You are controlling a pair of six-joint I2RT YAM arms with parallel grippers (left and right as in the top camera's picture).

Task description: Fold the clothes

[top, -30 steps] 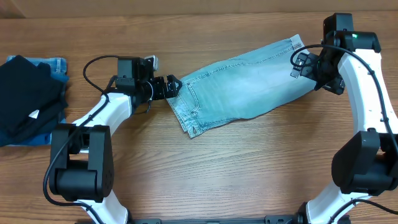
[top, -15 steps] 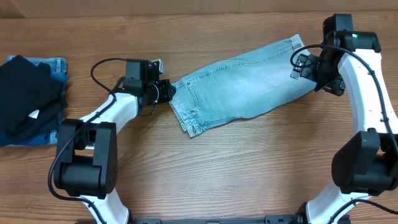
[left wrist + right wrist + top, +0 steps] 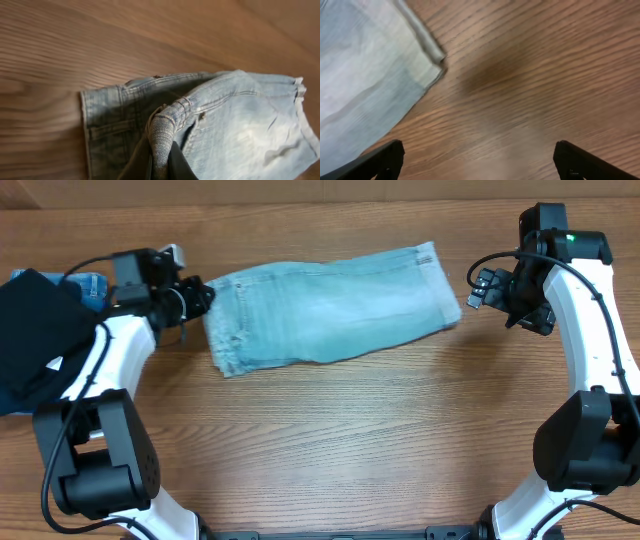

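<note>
Shifted well to the left since a second ago, the shorts [image 3: 330, 305] now lie nearly level across the middle of the table [image 3: 350, 440] instead of slanting up toward the right arm. The left arm has swung back toward its own side and dragged the waistband end with it. The right arm has stayed put, so the cuffed hem has slid away from it.

The left fingers [image 3: 197, 292] grip the waistband; the left wrist view shows a ridge of denim [image 3: 165, 130] pinched and lifted toward the camera. The right fingers [image 3: 387, 156] are spread wide with only bare wood between them, and they stand apart from the cuff [image 3: 427, 55].

The shorts look to be doubled already, one leg on the other, since only a single leg's width and one hem show. What seems left is the crosswise fold, hem to waistband, and then probably a move to the black garment [image 3: 35, 330] and darker denim piece [image 3: 92, 282] at the far left.
</note>
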